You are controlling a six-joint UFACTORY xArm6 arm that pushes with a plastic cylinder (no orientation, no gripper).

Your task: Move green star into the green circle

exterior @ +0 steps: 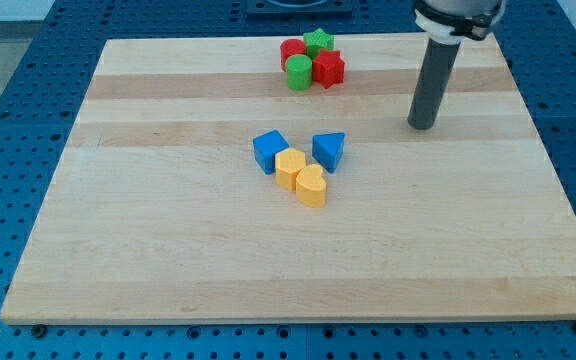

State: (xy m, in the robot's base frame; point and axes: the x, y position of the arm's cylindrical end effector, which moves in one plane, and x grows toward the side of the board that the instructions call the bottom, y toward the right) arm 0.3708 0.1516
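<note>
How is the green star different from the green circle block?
The green star has pointy arms; the green circle is a round, smooth-sided cylinder. The star sits nearer the view's top, at the back of the cluster; the circle sits at its front, nearer the view's bottom. Both are green, rest on the wooden board and crowd against red blocks. My tip is off to the view's right, touching neither.

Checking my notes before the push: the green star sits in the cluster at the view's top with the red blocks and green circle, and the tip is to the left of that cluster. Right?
Not quite. The camera view shows my tip to the right of that cluster, not the left. The green star does sit at the view's top with the red blocks and green circle.
</note>
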